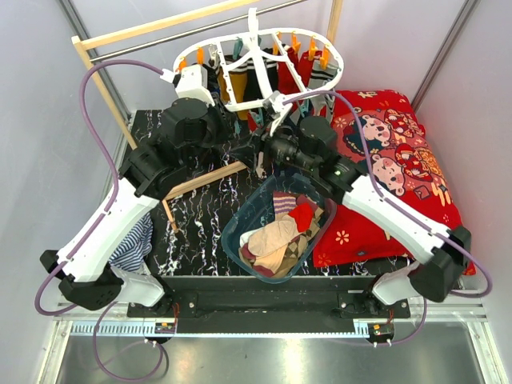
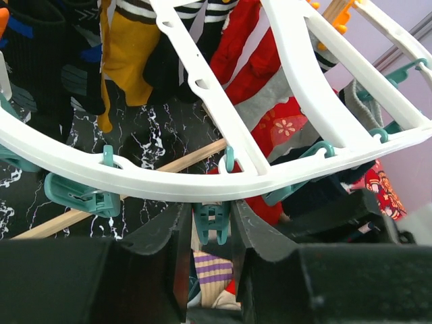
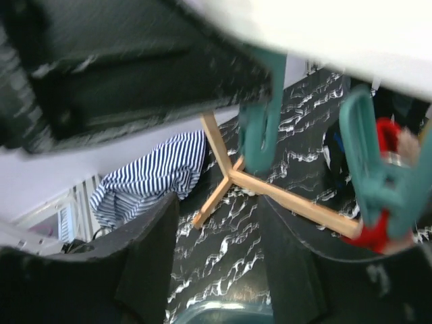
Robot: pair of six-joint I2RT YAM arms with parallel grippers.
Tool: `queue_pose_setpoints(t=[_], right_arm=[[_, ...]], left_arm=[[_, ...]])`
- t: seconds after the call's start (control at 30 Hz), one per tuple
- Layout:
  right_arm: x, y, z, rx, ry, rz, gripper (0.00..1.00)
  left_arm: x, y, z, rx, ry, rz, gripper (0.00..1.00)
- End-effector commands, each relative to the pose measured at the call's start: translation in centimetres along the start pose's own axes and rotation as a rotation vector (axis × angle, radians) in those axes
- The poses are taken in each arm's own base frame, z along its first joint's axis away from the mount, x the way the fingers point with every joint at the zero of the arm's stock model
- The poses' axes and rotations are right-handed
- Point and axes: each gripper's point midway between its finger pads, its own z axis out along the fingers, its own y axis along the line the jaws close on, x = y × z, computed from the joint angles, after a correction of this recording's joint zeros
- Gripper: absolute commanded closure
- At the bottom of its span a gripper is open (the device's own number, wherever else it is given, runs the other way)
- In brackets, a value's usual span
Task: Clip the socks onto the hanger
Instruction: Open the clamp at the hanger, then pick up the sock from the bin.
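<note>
The hanger hangs off the wooden rack at the far side, a mustard sock and a red sock pegged on it. More socks wait in the clear tub nearer in.

Under the rim dangles a teal clip, and the left gripper has a finger either side of it. The gap is narrow, and they press it. A purple-striped sock shows lower in that gap; whether it is held or lying below, I can't say.

Done well, I judge, this means squeezing the clip square-on so its mouth opens fully, steadying the rim, and feeding the cuff in deep before letting go.

The left arm reaches up from the left, wrist raised to the rim. The right arm stretches in from the right, the right gripper fingers apart and empty beneath another clip.
</note>
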Motion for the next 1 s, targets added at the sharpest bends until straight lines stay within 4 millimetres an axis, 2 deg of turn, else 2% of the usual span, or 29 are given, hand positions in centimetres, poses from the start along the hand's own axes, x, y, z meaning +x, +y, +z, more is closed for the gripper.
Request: queue_pose_setpoints(t=[0.0, 0.07, 0.1, 0.17, 0.2, 0.27, 0.3, 0.37, 0.4, 0.47, 0.5, 0.63, 0.77, 0.97], right_arm=[[-0.4, 1.4, -4.0, 0.029, 0.042, 0.011, 0.38], [-0.1, 1.5, -5.7, 0.063, 0.057, 0.042, 0.35], [2.0, 0.8, -6.5, 0.112, 0.119, 0.071, 0.34], [3.0, 0.7, -8.3, 0.162, 0.150, 0.123, 0.32], [5.3, -0.1, -9.4, 0.219, 0.216, 0.155, 0.31], [6.7, -0.4, -11.3, 0.288, 0.249, 0.228, 0.29], [9.1, -1.4, -12.6, 0.371, 0.311, 0.264, 0.28], [10.5, -1.8, -14.2, 0.452, 0.328, 0.354, 0.28], [12.4, -2.8, -15.4, 0.537, 0.372, 0.382, 0.28], [13.6, -3.8, -16.7, 0.656, 0.373, 0.469, 0.30], [15.0, -4.3, -17.6, 0.716, 0.410, 0.497, 0.30], [18.1, -6.5, -18.8, 0.885, 0.439, 0.614, 0.31], [21.8, -9.2, -19.8, 1.033, 0.465, 0.745, 0.39], [24.0, -12.4, -19.4, 1.165, 0.373, 0.859, 0.44]], left_arm=[[-2.4, -0.4, -0.8, 0.029, -0.089, -0.022, 0.93], [-2.5, -0.3, -0.8, 0.026, -0.095, -0.019, 0.95], [-2.6, -0.2, -0.8, 0.024, -0.102, -0.017, 0.96], [-2.5, 0.0, -0.8, 0.022, -0.107, -0.015, 0.98], [-2.6, 0.0, -0.8, 0.021, -0.115, -0.013, 0.99], [-2.5, 0.3, -0.8, 0.012, -0.122, -0.010, 1.00], [-2.5, 0.4, -0.8, 0.007, -0.129, -0.011, 1.00], [-2.4, 0.6, -0.9, 0.004, -0.132, -0.008, 1.00], [-2.6, 0.6, -0.9, 0.008, -0.142, -0.011, 1.00], [-2.6, 0.6, -1.0, 0.009, -0.146, -0.010, 1.00], [-2.7, 0.6, -1.1, 0.010, -0.147, -0.009, 1.00], [-2.8, 0.8, -1.3, 0.013, -0.152, -0.005, 1.00], [-2.9, 0.8, -1.6, 0.021, -0.163, -0.002, 1.00], [-2.5, 1.0, -1.6, 0.027, -0.171, -0.008, 1.00]])
